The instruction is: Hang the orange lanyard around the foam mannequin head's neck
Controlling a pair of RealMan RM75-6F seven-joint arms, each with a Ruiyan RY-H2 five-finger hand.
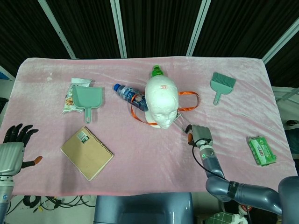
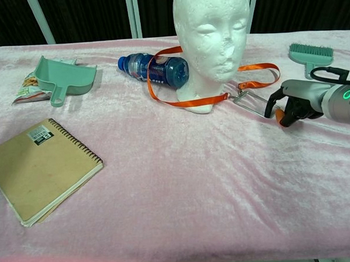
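The white foam mannequin head (image 1: 161,102) (image 2: 213,42) stands upright mid-table. The orange lanyard (image 1: 189,95) (image 2: 259,67) lies looped round its base, with part of the strap draped over the blue bottle (image 2: 155,68). Its clear badge holder (image 1: 180,122) (image 2: 250,100) stretches to the right of the head. My right hand (image 1: 198,133) (image 2: 295,99), fingers curled, pinches the far end of that holder just above the cloth. Off the table's front left corner, my left hand (image 1: 14,144) hovers with fingers spread and nothing in it; only the head view shows it.
A teal dustpan (image 1: 86,98) lies on a snack bag (image 1: 69,101) at the left. A tan spiral notebook (image 1: 86,153) sits front left. A teal brush (image 1: 221,84) is back right, a green pack (image 1: 261,150) at the right edge. A green-capped bottle (image 1: 157,71) stands behind the head.
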